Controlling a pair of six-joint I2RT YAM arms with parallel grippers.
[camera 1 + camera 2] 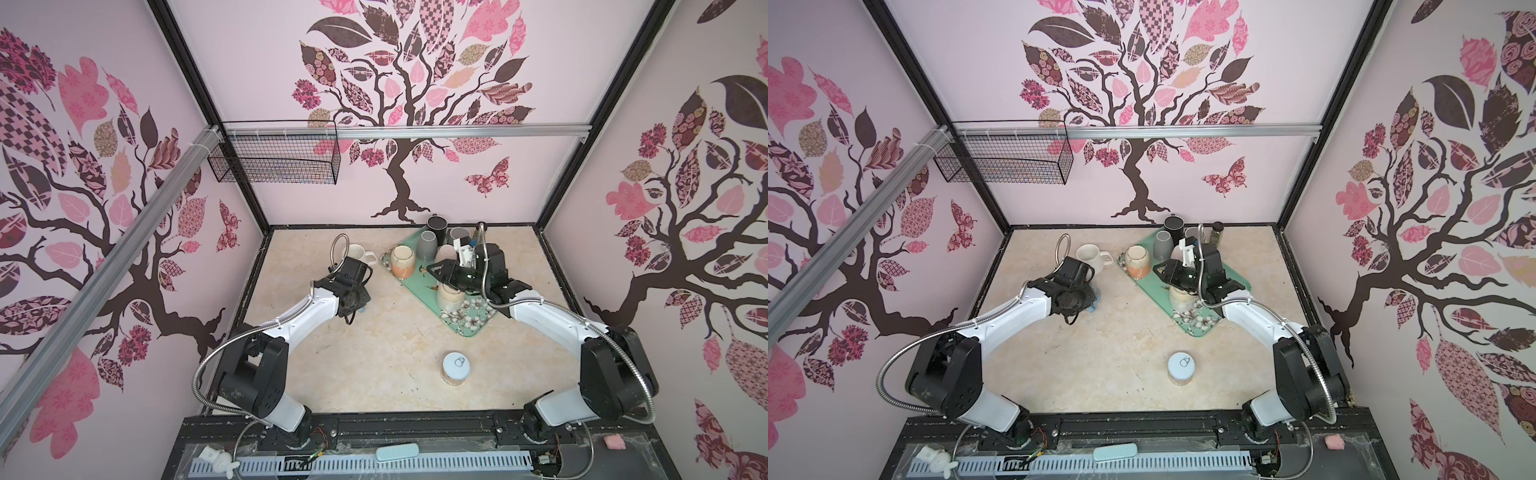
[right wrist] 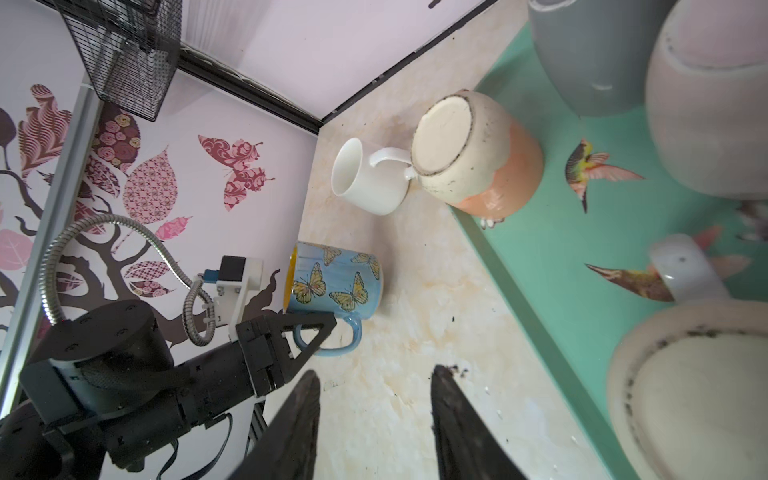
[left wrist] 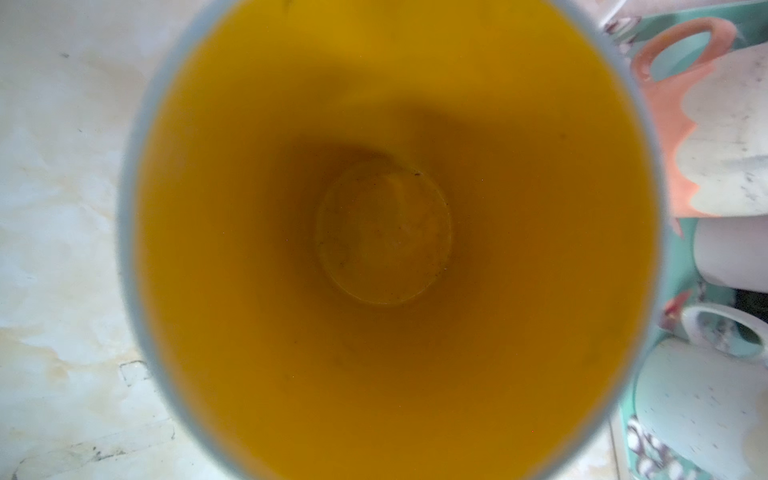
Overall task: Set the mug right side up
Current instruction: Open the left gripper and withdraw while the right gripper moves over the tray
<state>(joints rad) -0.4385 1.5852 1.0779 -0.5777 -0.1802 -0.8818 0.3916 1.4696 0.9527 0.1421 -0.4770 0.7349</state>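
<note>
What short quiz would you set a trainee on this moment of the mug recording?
1. True or false: the butterfly mug stands on the table with its mouth up.
2. What is the left gripper clamped on? A the handle of the butterfly mug; B the white mug; C the green tray.
3. Fill in: the right gripper is ___ and holds nothing.
Key: 1 true; 2 A; 3 open.
</note>
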